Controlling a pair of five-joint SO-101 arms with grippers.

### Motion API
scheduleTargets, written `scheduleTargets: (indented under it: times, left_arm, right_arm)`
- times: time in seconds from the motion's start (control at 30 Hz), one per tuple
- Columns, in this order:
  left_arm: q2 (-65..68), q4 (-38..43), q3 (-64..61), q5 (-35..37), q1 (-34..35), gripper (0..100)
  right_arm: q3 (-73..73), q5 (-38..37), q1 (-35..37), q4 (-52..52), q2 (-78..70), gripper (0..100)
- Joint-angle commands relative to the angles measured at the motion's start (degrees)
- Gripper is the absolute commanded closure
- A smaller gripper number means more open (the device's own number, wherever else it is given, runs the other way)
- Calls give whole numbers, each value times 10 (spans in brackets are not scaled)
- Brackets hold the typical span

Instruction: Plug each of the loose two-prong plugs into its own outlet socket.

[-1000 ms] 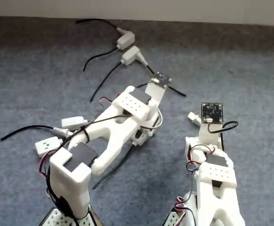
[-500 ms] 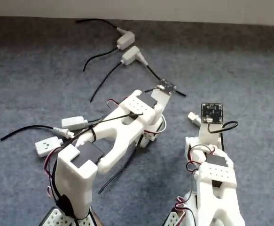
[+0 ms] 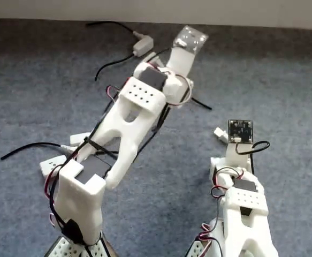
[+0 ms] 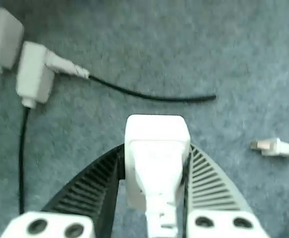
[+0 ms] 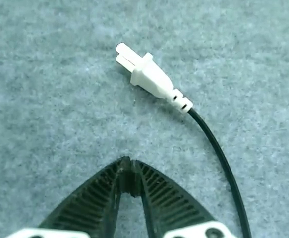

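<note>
My left gripper [image 4: 155, 149] is shut on a white outlet socket [image 4: 156, 134], held above the carpet with its cord end toward the wrist. In the high view the left arm [image 3: 139, 101] stretches to the far side of the table. Just ahead lie two more white cord ends [image 4: 34, 74], one with a black cord [image 4: 149, 95] trailing from it. A loose two-prong plug [image 5: 151, 77] lies on the carpet just in front of my right gripper [image 5: 131, 176], which is shut and holds nothing. The same plug [image 3: 220, 134] shows beside the right arm.
Two white sockets [image 3: 51, 167] with black cords lie at the left, beside the left arm's base. Another white cord end [image 3: 143, 45] lies at the far edge. The surface is grey carpet [image 3: 273, 85], with bare room at the right.
The left arm has swung up and away toward the table's far side, carrying the white socket with it. The right arm has stayed where it was.
</note>
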State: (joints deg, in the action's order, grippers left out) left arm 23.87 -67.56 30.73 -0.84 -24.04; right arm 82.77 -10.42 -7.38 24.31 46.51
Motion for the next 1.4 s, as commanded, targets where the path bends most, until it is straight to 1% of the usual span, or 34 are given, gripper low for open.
scheduleTargets:
  times: [0.0, 0.17, 0.27, 0.33, 0.37, 0.43, 0.57, 0.83, 0.9, 0.97, 1.03, 1.1, 1.2, 1.27, 1.3, 1.37]
  left_arm:
    - [5, 14, 101, -24, 10, 972]
    - [84, 82, 218, -27, 16, 970]
    - [151, 112, 306, -27, 20, 931]
    - [196, 124, 368, -27, 20, 923]
    - [217, 129, 397, -32, 21, 921]
    - [258, 148, 441, -65, 21, 922]
    - [337, 226, 458, -135, 29, 923]
    - [524, 322, 460, -279, 41, 920]
    - [555, 344, 460, -288, 44, 913]
    - [567, 345, 460, -283, 44, 873]
    - [571, 328, 460, -238, 44, 832]
    - [561, 267, 462, -199, 45, 799]
    - [524, 129, 476, -224, 41, 762]
    - [497, 53, 496, -226, 40, 748]
    - [486, 25, 512, -219, 40, 740]
    - [465, -4, 546, -200, 44, 719]
  right_arm:
    - [2, 4, -5, -17, 3, 992]
    - [3, 4, -5, -17, 3, 992]
    - [3, 4, -5, -17, 3, 992]
    - [3, 4, -5, -17, 3, 992]
    - [3, 4, -5, -17, 3, 992]
    - [4, 4, -5, -17, 3, 992]
    - [4, 4, -5, -17, 3, 992]
    - [4, 4, -5, -17, 3, 992]
    - [4, 4, -4, -17, 3, 992]
    - [3, 4, -3, -17, 3, 992]
    - [3, 4, -2, -16, 3, 992]
    - [3, 4, -2, -16, 3, 992]
    - [2, 4, -1, -16, 3, 992]
    - [2, 4, 1, -16, 3, 992]
    - [2, 4, 6, -16, 3, 992]
    - [2, 3, 11, -16, 3, 992]
